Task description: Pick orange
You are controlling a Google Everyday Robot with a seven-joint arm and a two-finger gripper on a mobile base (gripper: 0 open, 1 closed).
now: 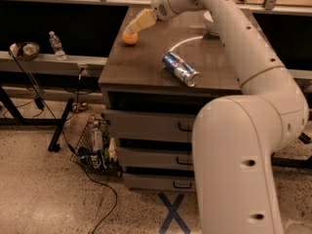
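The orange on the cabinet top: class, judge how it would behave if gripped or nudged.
The orange is round and sits on the flat cabinet top, so a nudge would probably roll it. Its smooth, curved skin may slip from an off-centre grip. The end effector is at its upper edge; a glancing touch could push it away.

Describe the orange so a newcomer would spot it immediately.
On top of the brown drawer cabinet, look at the far left corner, at the gripper tip. The orange is the small round fruit there, unlike the blue soda can lying sideways.
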